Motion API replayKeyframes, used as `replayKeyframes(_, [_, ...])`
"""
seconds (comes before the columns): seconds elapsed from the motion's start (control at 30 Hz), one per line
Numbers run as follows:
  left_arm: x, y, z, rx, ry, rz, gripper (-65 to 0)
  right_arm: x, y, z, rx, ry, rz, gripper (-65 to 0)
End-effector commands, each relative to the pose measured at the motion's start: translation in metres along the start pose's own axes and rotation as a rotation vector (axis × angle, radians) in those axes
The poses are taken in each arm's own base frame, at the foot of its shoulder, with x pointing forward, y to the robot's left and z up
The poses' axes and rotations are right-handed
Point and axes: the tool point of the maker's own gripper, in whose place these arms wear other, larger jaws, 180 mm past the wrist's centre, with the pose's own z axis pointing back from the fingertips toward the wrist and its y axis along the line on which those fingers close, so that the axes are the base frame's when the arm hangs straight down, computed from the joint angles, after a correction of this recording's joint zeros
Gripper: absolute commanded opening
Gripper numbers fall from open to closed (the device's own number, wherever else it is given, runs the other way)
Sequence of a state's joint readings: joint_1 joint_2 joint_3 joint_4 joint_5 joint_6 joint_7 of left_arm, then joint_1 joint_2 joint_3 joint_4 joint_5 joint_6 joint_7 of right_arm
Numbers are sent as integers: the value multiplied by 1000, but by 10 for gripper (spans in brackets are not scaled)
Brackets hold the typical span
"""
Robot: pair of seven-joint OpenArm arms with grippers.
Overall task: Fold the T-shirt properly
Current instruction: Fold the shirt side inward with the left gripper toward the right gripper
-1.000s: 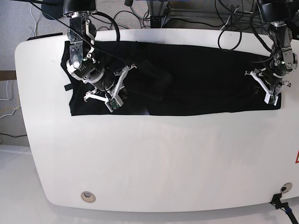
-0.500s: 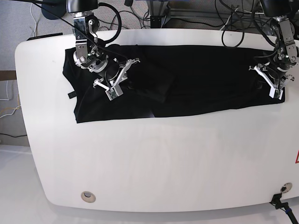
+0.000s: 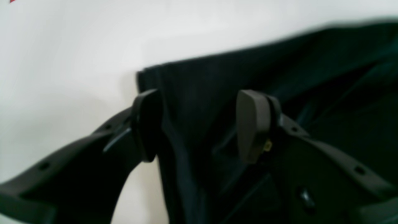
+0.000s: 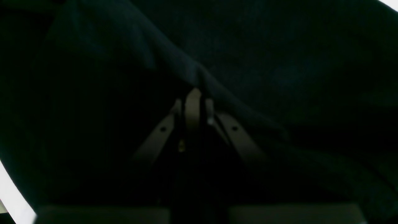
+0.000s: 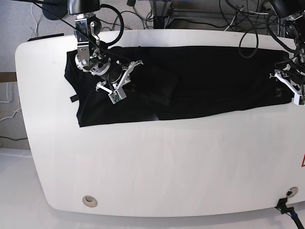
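The black T-shirt (image 5: 209, 81) lies stretched across the far half of the white table (image 5: 152, 162), with a rumpled fold near its middle. My right gripper (image 5: 123, 82) sits on the shirt's left part. In the right wrist view that gripper (image 4: 194, 93) is shut on a raised ridge of the T-shirt (image 4: 279, 62). My left gripper (image 5: 290, 87) is at the shirt's right end by the table edge. In the left wrist view it (image 3: 199, 124) stands open, with the T-shirt's (image 3: 217, 77) corner lying loose between and below the fingers (image 3: 252, 130).
Cables and arm bases crowd the floor behind the table's far edge. A round grommet (image 5: 89, 201) sits near the front left, and a black plug (image 5: 286, 204) at the front right corner. The left gripper is close to the table's right edge.
My left gripper has opened, let go of the shirt's right end and shifted right. My right gripper pulled its pinch of cloth toward the far edge, then held still.
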State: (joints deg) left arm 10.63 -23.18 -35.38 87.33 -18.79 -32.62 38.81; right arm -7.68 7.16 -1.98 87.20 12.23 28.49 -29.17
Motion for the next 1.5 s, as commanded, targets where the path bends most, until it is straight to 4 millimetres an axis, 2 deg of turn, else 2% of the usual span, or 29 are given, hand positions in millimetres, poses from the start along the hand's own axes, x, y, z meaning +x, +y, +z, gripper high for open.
replayKeyframes(0.0, [27, 11, 14, -29, -55, -10, -295, -13, -6, 1, -30, 68, 21, -650])
replayKeyframes(0.07, [26, 24, 26, -44, -48, 27, -295, -13, -6, 0, -29, 69, 21, -650])
replayKeyframes(0.23, [-6, 60, 37, -12, 22, 150, -295, -12, -6, 0, -29, 67, 22, -650])
replayKeyframes(0.37, [-39, 66, 29, -21, 86, 245, -294, -12, -5, 0, -25, 67, 25, -650])
replayKeyframes(0.5, [-53, 61, 24, -38, 115, 277, -294, -13, -5, 0, -23, 69, 25, -650])
replayKeyframes(0.63, [-60, 33, 10, -105, 150, 255, -294, -13, -5, 0, -23, 69, 25, -650])
replayKeyframes(0.83, [-61, 3, -5, -170, 164, 249, -295, -13, -5, 1, -23, 70, 26, -650])
replayKeyframes(1.03, [-61, -2, -8, -183, 167, 245, -305, -13, -5, 1, -23, 70, 26, -650])
replayKeyframes(1.1, [-55, 0, -9, -178, 131, 248, -390, -13, -5, 1, -23, 70, 26, -650])
replayKeyframes(1.2, [-52, 1, -9, -173, 110, 252, -606, -12, -5, 1, -23, 68, 27, -650])
replayKeyframes(1.23, [-52, 1, -9, -174, 108, 253, -650, -12, -5, 1, -23, 68, 27, -650])
replayKeyframes(1.37, [-31, 1, -3, -168, 64, 200, -650, -12, -5, 0, -24, 67, 25, -650])
replayKeyframes(1.47, [-16, -17, 9, -199, 36, 150, -650, -12, -5, 0, -24, 67, 25, -650])
